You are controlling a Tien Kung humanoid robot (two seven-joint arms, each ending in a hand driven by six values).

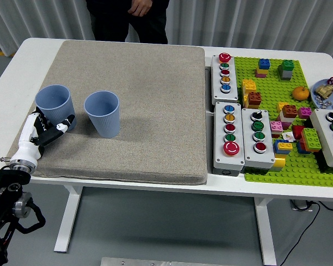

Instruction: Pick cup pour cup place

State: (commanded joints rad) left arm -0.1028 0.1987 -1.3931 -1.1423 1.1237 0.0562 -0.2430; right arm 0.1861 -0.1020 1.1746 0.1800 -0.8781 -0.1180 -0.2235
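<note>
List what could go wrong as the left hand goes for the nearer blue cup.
1. The left hand sits low against the left cup, not yet wrapped around it; a push could tip the cup.
2. The second cup stands close beside it, so a wide swing may knock it over.
3. The soft grey mat may let cups wobble.
</note>
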